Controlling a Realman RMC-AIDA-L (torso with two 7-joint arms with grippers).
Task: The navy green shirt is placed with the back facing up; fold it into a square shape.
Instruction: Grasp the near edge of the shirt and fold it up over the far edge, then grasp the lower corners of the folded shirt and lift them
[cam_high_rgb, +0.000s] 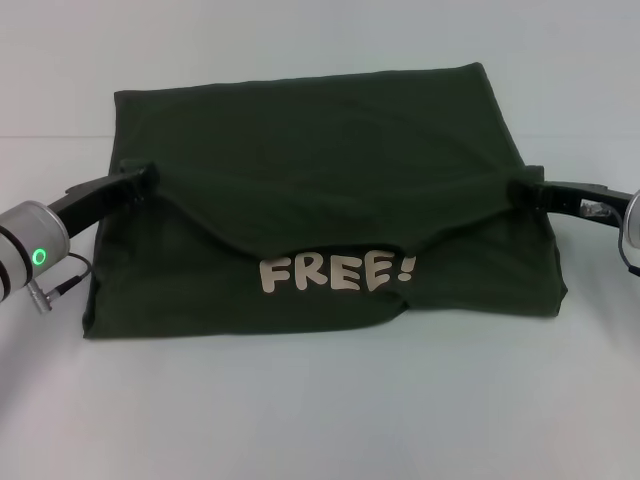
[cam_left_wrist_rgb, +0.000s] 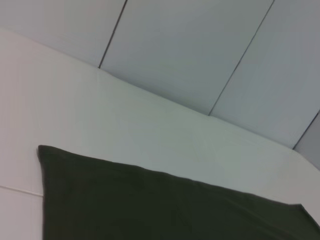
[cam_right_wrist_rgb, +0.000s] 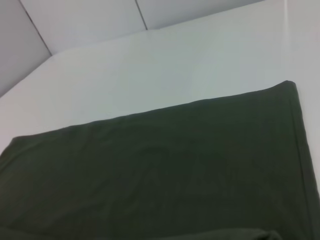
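Head view: the navy green shirt (cam_high_rgb: 320, 150), soft and matte, is lying on the white table (cam_high_rgb: 320, 420), its folded flap sagging above cream "FREE!" lettering (cam_high_rgb: 338, 272). The left gripper (cam_high_rgb: 140, 180) and right gripper (cam_high_rgb: 522, 190) are each pinching a side of the fold. Left wrist view: a dark cloth corner (cam_left_wrist_rgb: 150, 210) is showing. Right wrist view: smooth fabric (cam_right_wrist_rgb: 160, 175) is spreading flat.

The head camera looks forward and down over the whole navy green shirt (cam_high_rgb: 320, 200) on the white tabletop (cam_high_rgb: 320, 420). Both wrist cameras sit low and close, sharing its far fold.
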